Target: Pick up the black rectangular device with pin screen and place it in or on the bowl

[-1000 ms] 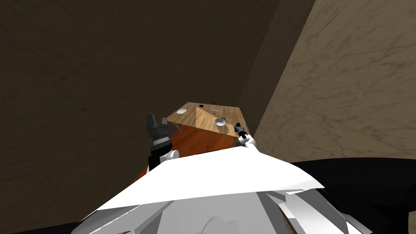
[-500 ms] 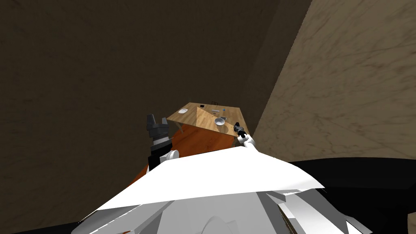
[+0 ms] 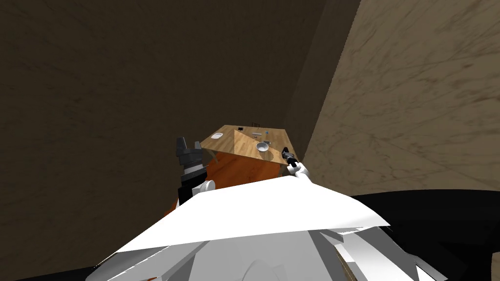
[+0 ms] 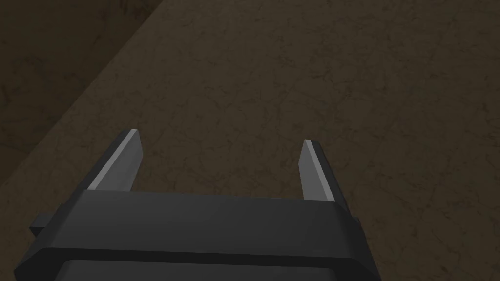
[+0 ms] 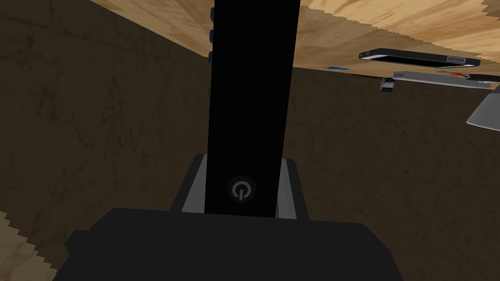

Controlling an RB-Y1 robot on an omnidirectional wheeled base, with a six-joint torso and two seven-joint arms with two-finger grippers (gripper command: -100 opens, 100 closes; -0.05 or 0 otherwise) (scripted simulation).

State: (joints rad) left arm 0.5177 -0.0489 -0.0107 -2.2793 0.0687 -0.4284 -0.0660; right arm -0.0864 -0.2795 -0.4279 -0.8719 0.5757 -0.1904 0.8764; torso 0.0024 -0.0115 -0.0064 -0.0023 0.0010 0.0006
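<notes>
Wood-grained tabletop carries a white bowl close to its near edge, toward the near right corner. We hold our left gripper just off the tabletop's near left corner, fingers spread wide. Our right gripper sits at the near right corner, near the bowl, fingers pressed against both sides of the black device. It is a long, flat black slab with a round power symbol at the gripped end and small dark blue buttons along one edge.
</notes>
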